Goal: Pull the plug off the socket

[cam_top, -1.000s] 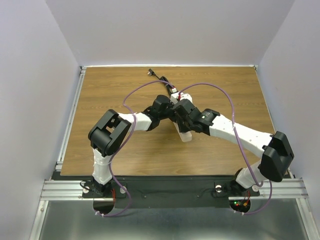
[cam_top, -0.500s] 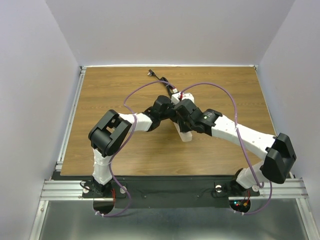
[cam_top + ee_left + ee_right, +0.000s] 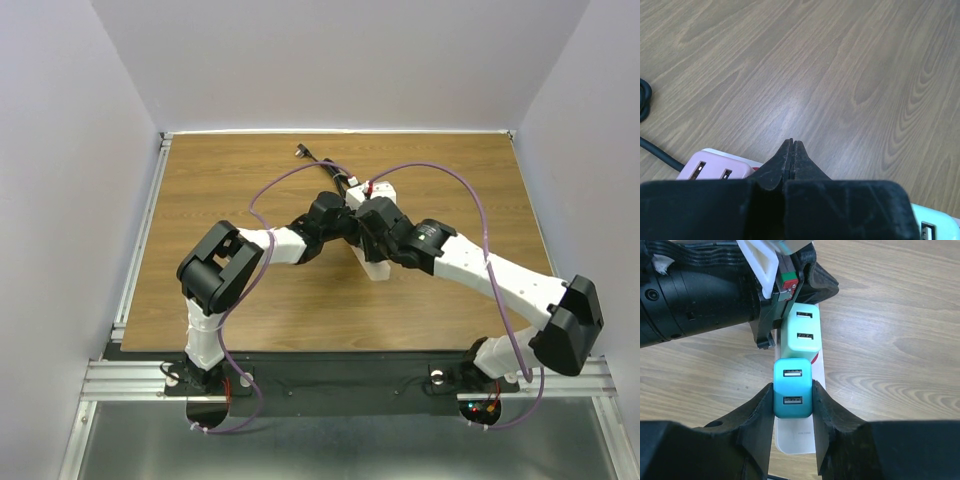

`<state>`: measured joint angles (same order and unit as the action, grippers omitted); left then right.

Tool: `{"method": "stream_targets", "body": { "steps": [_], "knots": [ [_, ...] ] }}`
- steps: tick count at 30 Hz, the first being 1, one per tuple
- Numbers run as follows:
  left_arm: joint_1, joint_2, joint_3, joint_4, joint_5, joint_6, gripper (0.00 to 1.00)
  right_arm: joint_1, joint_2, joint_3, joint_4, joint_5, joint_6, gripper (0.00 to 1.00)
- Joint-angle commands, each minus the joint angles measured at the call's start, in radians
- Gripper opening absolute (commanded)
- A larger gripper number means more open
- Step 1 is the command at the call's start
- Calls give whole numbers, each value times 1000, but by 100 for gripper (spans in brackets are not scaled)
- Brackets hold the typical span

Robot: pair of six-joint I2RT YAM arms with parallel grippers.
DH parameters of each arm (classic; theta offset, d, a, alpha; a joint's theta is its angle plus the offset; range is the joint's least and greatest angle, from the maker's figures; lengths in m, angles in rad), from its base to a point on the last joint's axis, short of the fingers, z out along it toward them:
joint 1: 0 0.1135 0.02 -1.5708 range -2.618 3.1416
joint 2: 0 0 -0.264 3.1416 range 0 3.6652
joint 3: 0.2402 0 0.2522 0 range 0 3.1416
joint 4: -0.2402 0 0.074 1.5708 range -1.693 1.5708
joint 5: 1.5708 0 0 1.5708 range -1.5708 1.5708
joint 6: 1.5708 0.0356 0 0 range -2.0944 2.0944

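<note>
The socket (image 3: 376, 267) is a long beige strip lying mid-table; its near end (image 3: 801, 436) shows below my right fingers. My right gripper (image 3: 793, 388) is shut on a teal two-port plug (image 3: 792, 401), one finger pad on each side; its prongs are hidden. A mint plug (image 3: 801, 331) stands in the strip just beyond it. My left gripper (image 3: 791, 143) is shut with nothing between its tips, low over the strip between a pink plug (image 3: 715, 168) and the mint plug (image 3: 936, 226). From above, both grippers (image 3: 352, 222) (image 3: 372, 232) meet over the strip.
The strip's thin black cord (image 3: 325, 165) runs toward the table's far edge and also shows at the left wrist view's left side (image 3: 657, 151). Purple cables arc above both arms (image 3: 440, 180). Bare wood lies all around the strip (image 3: 220, 190).
My right arm's elbow and forearm have swung to the right and toward the near edge, with the gripper still at the strip. The left arm has stayed put.
</note>
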<state>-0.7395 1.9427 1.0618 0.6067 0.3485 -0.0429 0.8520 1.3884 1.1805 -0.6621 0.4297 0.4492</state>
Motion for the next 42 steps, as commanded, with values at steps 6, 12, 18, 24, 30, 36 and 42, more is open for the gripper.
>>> {"method": "stream_targets", "body": {
  "steps": [6,12,18,24,30,36,42],
  "knots": [
    [-17,116,-97,-380,-46,72,0,4,-181,91,208,208,16,1],
    [-18,116,-92,-381,-51,74,0,4,-206,82,205,264,55,1],
    [-23,114,-94,-381,-55,72,0,5,-213,90,202,305,85,0],
    [-15,35,-71,-397,-71,52,0,5,-206,56,191,252,101,0],
    [22,-51,52,-459,-100,46,0,4,-221,-128,182,182,174,0],
    [57,-60,104,-486,-79,48,0,5,-206,-255,205,126,217,0],
    [94,-115,86,-467,-54,-23,0,5,-174,-327,301,98,181,0]
  ]
}}
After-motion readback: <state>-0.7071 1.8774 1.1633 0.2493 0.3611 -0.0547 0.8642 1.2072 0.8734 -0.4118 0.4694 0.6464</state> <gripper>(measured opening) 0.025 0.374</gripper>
